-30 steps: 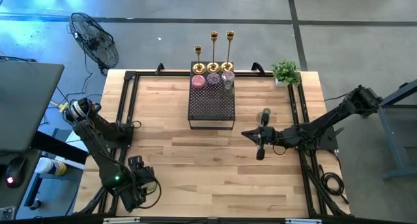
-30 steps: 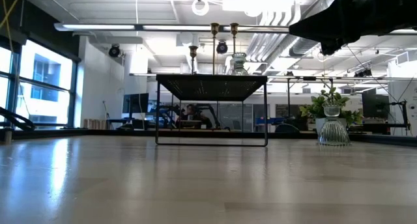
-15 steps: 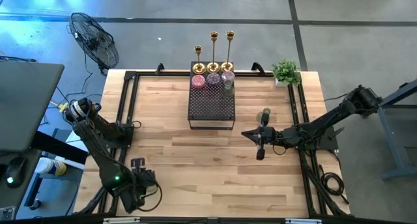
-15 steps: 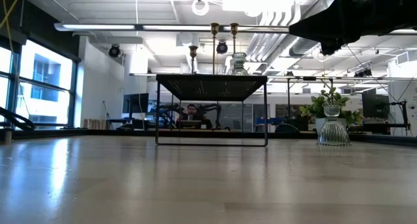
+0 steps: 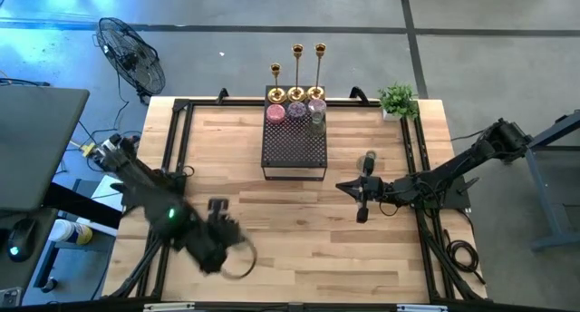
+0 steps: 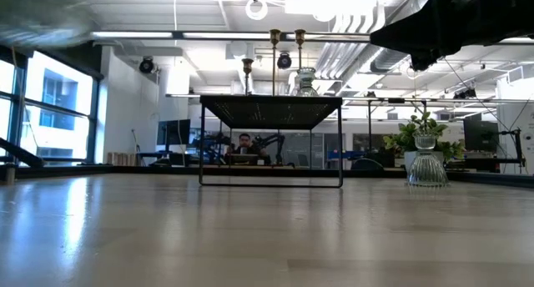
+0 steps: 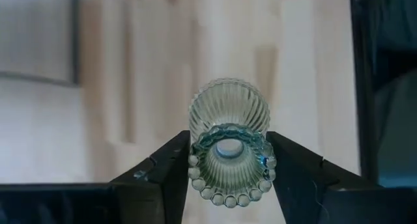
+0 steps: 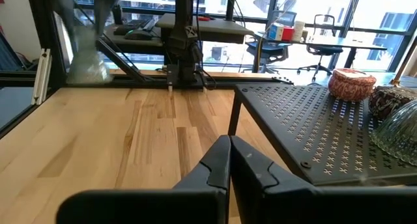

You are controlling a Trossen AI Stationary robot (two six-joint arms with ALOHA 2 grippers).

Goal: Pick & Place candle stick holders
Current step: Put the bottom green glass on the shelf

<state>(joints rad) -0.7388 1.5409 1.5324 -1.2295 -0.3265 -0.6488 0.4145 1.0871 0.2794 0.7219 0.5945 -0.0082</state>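
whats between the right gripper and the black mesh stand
Nothing: in the high view only bare table separates the shut right gripper from the black mesh stand.

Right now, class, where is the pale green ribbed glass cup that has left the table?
The pale green glass cup is clamped between the left gripper fingers, above the table's near-left part in the high view, well clear of the black mesh stand.

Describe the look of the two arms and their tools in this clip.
Both arms are dark, jointed and slim. The left arm carries a small green light and a looping black cable. Each tool, left and right, ends in two flat black wedge-shaped fingers.
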